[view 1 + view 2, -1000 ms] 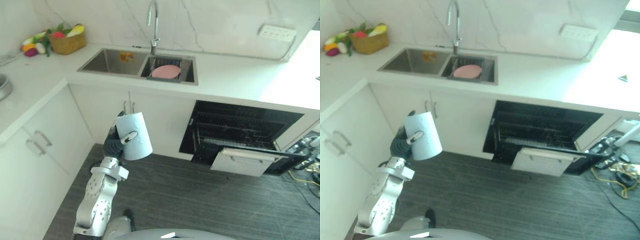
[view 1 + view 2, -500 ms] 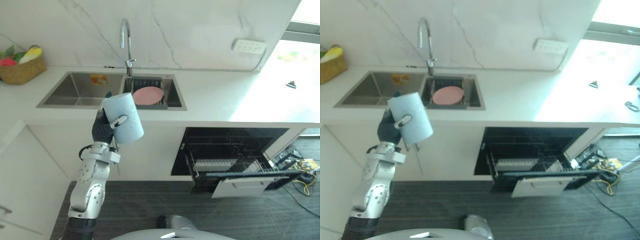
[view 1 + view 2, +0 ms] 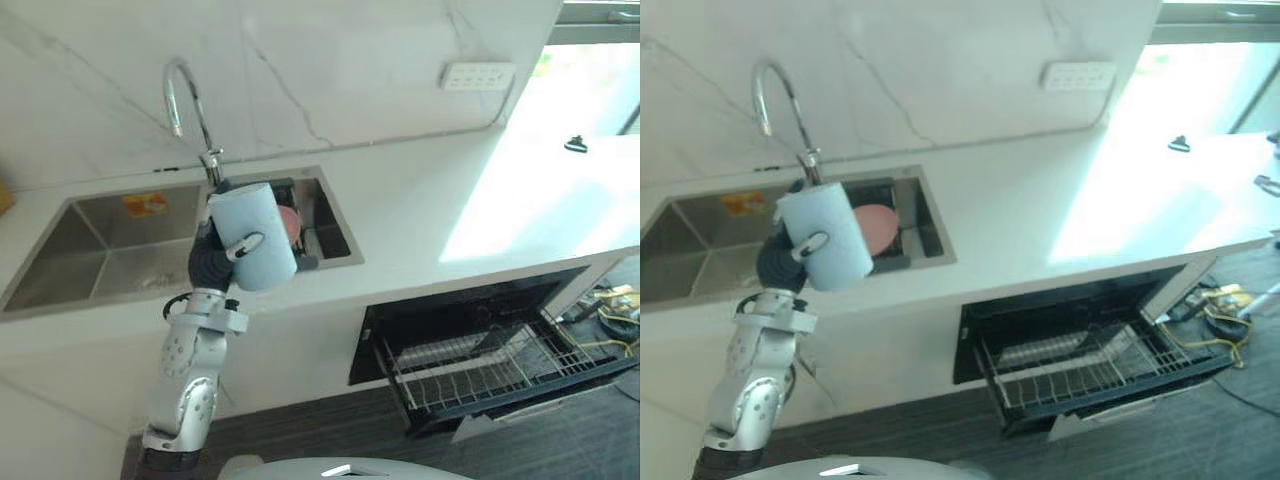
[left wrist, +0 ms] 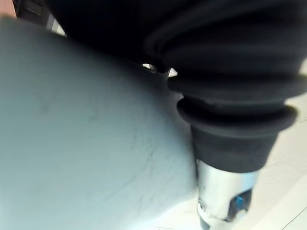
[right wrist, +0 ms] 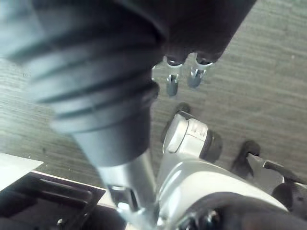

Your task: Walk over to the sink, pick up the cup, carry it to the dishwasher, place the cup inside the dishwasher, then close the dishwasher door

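Currently | tabletop (image 3: 420,210), sink (image 3: 100,250) set in it; front edge judged in the way downward | dishwasher (image 3: 400,335) seen open lower right, rack (image 3: 480,355) drawn out | cup (image 3: 255,235) held tilted over sink's front rim; judged light, rigid, slippery, best gripped mid-wall | left hand (image 3: 207,268) fingers clenched round cup | right hand (image 5: 96,72) over floor (image 5: 268,57) | pink plate (image 3: 876,222) lying in sink

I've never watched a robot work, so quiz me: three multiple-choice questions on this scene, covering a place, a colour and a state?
1. Where is the cup?
A in the sink
B in the left hand
C on the dishwasher rack

2. What colour is the plate in the sink?
A pink
B green
C black

3. The dishwasher door is:
A shut
B open
C taken off

Answers:
1 B, the hand grips it in the air, in front of the sink.
2 A, a pink disc shows behind the cup.
3 B, the door is folded down with the rack exposed.
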You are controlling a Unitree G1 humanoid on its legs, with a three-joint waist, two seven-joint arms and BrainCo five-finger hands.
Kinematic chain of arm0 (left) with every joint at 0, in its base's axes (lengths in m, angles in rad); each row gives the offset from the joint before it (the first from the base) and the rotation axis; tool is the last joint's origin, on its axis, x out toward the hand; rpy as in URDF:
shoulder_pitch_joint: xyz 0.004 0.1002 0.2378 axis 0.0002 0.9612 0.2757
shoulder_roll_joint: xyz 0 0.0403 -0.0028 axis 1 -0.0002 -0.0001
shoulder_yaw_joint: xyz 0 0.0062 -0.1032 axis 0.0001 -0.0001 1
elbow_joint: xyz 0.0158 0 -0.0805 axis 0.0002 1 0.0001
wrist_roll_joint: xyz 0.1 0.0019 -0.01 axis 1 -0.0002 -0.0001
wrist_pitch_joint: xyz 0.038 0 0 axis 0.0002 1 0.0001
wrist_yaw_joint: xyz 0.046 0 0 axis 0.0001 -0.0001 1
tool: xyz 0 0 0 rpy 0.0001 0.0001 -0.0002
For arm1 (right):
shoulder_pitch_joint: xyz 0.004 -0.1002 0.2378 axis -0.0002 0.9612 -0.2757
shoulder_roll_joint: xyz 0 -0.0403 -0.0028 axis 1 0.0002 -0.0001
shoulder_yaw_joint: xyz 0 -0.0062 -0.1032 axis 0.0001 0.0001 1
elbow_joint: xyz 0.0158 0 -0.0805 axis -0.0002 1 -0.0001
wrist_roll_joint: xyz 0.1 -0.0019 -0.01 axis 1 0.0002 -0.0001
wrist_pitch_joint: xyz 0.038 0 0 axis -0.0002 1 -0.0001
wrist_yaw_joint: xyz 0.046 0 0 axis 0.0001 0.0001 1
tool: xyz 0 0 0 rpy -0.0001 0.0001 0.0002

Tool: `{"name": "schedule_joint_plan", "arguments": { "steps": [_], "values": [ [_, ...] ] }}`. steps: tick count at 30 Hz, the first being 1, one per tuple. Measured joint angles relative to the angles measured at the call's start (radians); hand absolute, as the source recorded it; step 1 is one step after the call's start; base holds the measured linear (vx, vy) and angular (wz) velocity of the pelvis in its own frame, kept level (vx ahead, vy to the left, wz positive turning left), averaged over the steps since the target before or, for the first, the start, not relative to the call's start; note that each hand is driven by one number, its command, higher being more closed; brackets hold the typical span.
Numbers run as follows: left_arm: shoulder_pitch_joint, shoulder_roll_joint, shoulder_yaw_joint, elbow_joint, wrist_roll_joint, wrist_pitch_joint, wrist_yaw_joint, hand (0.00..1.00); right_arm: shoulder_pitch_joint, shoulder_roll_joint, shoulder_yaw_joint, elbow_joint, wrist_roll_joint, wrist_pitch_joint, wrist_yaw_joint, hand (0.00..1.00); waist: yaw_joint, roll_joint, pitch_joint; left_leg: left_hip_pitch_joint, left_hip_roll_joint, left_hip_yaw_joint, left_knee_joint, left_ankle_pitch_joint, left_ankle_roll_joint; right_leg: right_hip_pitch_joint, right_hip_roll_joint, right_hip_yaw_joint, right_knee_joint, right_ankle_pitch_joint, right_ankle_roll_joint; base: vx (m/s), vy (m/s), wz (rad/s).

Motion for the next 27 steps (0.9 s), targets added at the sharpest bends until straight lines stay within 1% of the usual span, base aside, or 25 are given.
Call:
{"name": "schedule_joint_plan", "arguments": {
  "steps": [1,2,3,4,5,7,9,10,11,12,13,14,15,16,17,18,19,20,21,22,23,24,25,26,27],
  "values": [
    [-0.001,0.004,-0.007,-0.003,0.0,-0.001,-0.009,1.0,0.01,0.024,-0.021,0.001,0.021,-0.006,-0.002,0.0,0.001,-0.032,-0.012,0.027,-0.029,0.024,-0.052,0.012,0.007,-0.005,-0.033,0.016,0.004,-0.011,0.017,0.21,0.276,-0.22],
    [0.0,0.007,-0.007,-0.003,0.0,-0.003,-0.009,1.0,0.015,0.039,-0.04,0.001,0.033,-0.011,-0.005,0.0,0.007,-0.04,-0.017,0.04,-0.043,0.041,-0.078,0.015,0.01,-0.009,-0.047,0.026,0.0,-0.014,0.022,0.17,0.273,-0.37],
    [0.0,0.024,-0.006,-0.002,0.001,-0.005,-0.008,1.0,0.017,0.066,-0.072,0.001,0.041,-0.018,-0.007,0.0,0.003,-0.068,-0.028,0.054,-0.057,0.063,-0.099,0.017,0.013,-0.002,-0.061,0.047,-0.022,-0.007,0.036,0.12,0.194,-0.37],
    [-0.002,0.033,-0.007,0.0,0.001,-0.006,-0.009,1.0,0.017,0.075,-0.083,0.002,0.037,-0.021,-0.008,0.0,-0.002,-0.076,-0.032,0.055,-0.061,0.071,-0.101,0.017,0.013,0.002,-0.065,0.05,-0.035,-0.001,0.042,0.1,0.167,-0.29],
    [-0.004,0.04,-0.01,0.006,0.002,-0.009,-0.009,1.0,0.017,0.082,-0.097,0.002,0.029,-0.025,-0.009,0.0,-0.008,-0.079,-0.034,0.059,-0.061,0.081,-0.105,0.016,0.014,0.005,-0.065,0.055,-0.046,0.007,0.043,0.03,0.085,-0.28],
    [-0.015,0.062,-0.028,0.029,0.002,-0.028,-0.009,1.0,0.016,0.091,-0.147,0.003,-0.031,-0.054,-0.015,0.0,-0.015,-0.076,-0.032,0.081,-0.062,0.107,-0.126,0.016,0.016,0.018,-0.065,0.074,-0.082,0.032,0.049,0.0,0.067,-0.39],
    [-0.03,0.062,-0.034,0.037,0.001,-0.029,-0.014,1.0,0.016,0.089,-0.181,0.001,-0.006,-0.09,-0.04,0.0,-0.027,-0.071,-0.032,0.087,-0.062,0.119,-0.131,0.013,0.022,0.018,-0.064,0.083,-0.103,0.044,0.049,-0.06,0.033,-0.29],
    [-0.044,0.063,-0.04,0.039,0.001,-0.031,-0.021,1.0,0.016,0.081,-0.192,-0.003,0.038,-0.123,-0.051,0.0,-0.034,-0.07,-0.032,0.092,-0.058,0.138,-0.133,0.01,0.025,0.015,-0.058,0.103,-0.117,0.052,0.048,-0.1,0.009,-0.44],
    [-0.051,0.061,-0.042,0.039,0.001,-0.041,-0.029,1.0,0.016,0.069,-0.191,-0.039,0.074,-0.159,-0.068,0.0,-0.037,-0.059,-0.035,0.094,-0.051,0.163,-0.134,0.005,0.023,0.008,-0.049,0.128,-0.132,0.066,0.048,-0.08,0.006,-0.59],
    [-0.054,0.061,-0.042,0.039,0.001,-0.048,-0.029,1.0,0.016,0.065,-0.187,-0.076,0.086,-0.18,-0.078,0.0,-0.037,-0.057,-0.033,0.096,-0.048,0.177,-0.135,0.0,0.024,0.002,-0.045,0.141,-0.14,0.073,0.049,-0.08,0.019,-0.78],
    [-0.061,0.063,-0.042,0.039,0.001,-0.053,-0.028,1.0,0.018,0.056,-0.172,-0.18,0.105,-0.22,-0.096,0.0,-0.043,-0.042,-0.031,0.099,-0.042,0.206,-0.137,-0.006,0.023,-0.002,-0.039,0.172,-0.166,0.096,0.051,-0.06,0.028,-0.87],
    [-0.074,0.061,-0.042,0.039,0.001,-0.056,-0.025,1.0,0.017,0.042,-0.164,-0.291,0.105,-0.246,-0.116,0.0,-0.052,-0.026,-0.03,0.107,-0.04,0.229,-0.14,-0.011,0.022,-0.004,-0.031,0.2,-0.188,0.115,0.052,-0.06,0.026,-0.86],
    [-0.086,0.06,-0.043,0.039,0.001,-0.056,-0.025,1.0,0.017,0.035,-0.155,-0.35,0.105,-0.258,-0.124,0.0,-0.056,-0.021,-0.031,0.109,-0.038,0.24,-0.138,-0.015,0.023,-0.008,-0.028,0.215,-0.196,0.125,0.057,-0.05,0.02,-0.86],
    [-0.115,0.059,-0.043,0.039,0.001,-0.063,-0.022,1.0,0.014,0.021,-0.136,-0.48,0.104,-0.266,-0.142,0.0,-0.062,-0.017,-0.031,0.109,-0.031,0.271,-0.126,-0.021,0.024,-0.016,-0.021,0.244,-0.208,0.142,0.056,-0.05,0.014,-0.85],
    [-0.143,0.059,-0.039,0.038,0.001,-0.075,-0.011,1.0,0.003,0.02,-0.135,-0.604,0.104,-0.279,-0.16,0.0,-0.065,-0.021,-0.03,0.117,-0.023,0.302,-0.124,-0.025,0.02,-0.019,-0.014,0.264,-0.222,0.158,0.057,-0.05,0.01,-0.86],
    [-0.153,0.059,-0.035,0.037,0.001,-0.082,-0.003,1.0,-0.006,0.02,-0.135,-0.662,0.104,-0.284,-0.162,0.0,-0.066,-0.023,-0.029,0.124,-0.019,0.316,-0.124,-0.027,0.019,-0.02,-0.013,0.267,-0.229,0.163,0.055,-0.05,-0.006,-0.86],
    [-0.168,0.058,-0.025,0.035,0.001,-0.097,0.013,1.0,-0.017,0.021,-0.135,-0.788,0.101,-0.29,-0.17,0.0,-0.07,-0.028,-0.029,0.131,-0.01,0.341,-0.115,-0.037,0.015,-0.026,-0.011,0.264,-0.238,0.171,0.054,-0.05,-0.018,-0.83],
    [-0.175,0.057,-0.02,0.035,0.0,-0.113,0.03,1.0,-0.029,0.021,-0.136,-0.909,0.094,-0.308,-0.175,0.0,-0.071,-0.03,-0.028,0.136,-0.002,0.364,-0.101,-0.047,0.014,-0.033,-0.008,0.263,-0.239,0.18,0.056,-0.03,-0.02,-0.81],
    [-0.175,0.056,-0.021,0.035,-0.001,-0.118,0.04,1.0,-0.032,0.02,-0.136,-0.967,0.092,-0.314,-0.175,0.0,-0.071,-0.03,-0.028,0.139,0.002,0.375,-0.096,-0.051,0.012,-0.036,-0.007,0.263,-0.238,0.183,0.055,-0.01,-0.021,-0.79],
    [-0.175,0.043,-0.014,0.035,-0.001,-0.124,0.059,1.0,-0.044,0.02,-0.135,-1.076,0.07,-0.317,-0.177,0.0,-0.07,-0.029,-0.027,0.15,0.01,0.399,-0.087,-0.061,0.006,-0.046,-0.005,0.25,-0.234,0.184,0.053,0.0,-0.019,-0.69],
    [-0.175,0.035,-0.006,0.035,-0.002,-0.126,0.069,1.0,-0.054,0.021,-0.128,-1.126,0.055,-0.32,-0.175,0.0,-0.068,-0.029,-0.027,0.158,0.014,0.417,-0.086,-0.064,0.005,-0.054,-0.011,0.218,-0.225,0.184,0.052,0.0,-0.01,-0.97],
    [-0.174,0.02,0.018,0.036,-0.002,-0.137,0.092,1.0,-0.081,0.022,-0.095,-1.217,0.033,-0.322,-0.166,0.0,-0.064,-0.025,-0.024,0.178,0.019,0.449,-0.078,-0.072,0.008,-0.075,-0.035,0.12,-0.192,0.186,0.049,0.0,-0.011,-1.12],
    [-0.17,0.011,0.046,0.037,-0.004,-0.156,0.117,1.0,-0.113,0.022,-0.049,-1.292,0.015,-0.321,-0.147,0.0,-0.062,-0.028,-0.012,0.198,0.029,0.463,-0.06,-0.084,0.013,-0.098,-0.051,0.045,-0.139,0.18,0.039,0.01,-0.025,-1.15],
    [-0.168,0.006,0.06,0.039,-0.007,-0.163,0.128,1.0,-0.132,0.022,-0.02,-1.326,0.015,-0.321,-0.136,0.0,-0.061,-0.026,-0.006,0.207,0.035,0.463,-0.053,-0.092,0.01,-0.112,-0.057,0.01,-0.109,0.173,0.03,0.02,-0.057,-1.2],
    [-0.168,-0.002,0.091,0.049,-0.01,-0.177,0.147,1.0,-0.188,0.022,0.034,-1.368,0.015,-0.321,-0.097,0.0,-0.055,-0.026,0.017,0.232,0.039,0.467,-0.05,-0.105,0.008,-0.136,-0.077,-0.071,-0.053,0.158,0.015,0.01,-0.067,-1.15]
  ]
}}
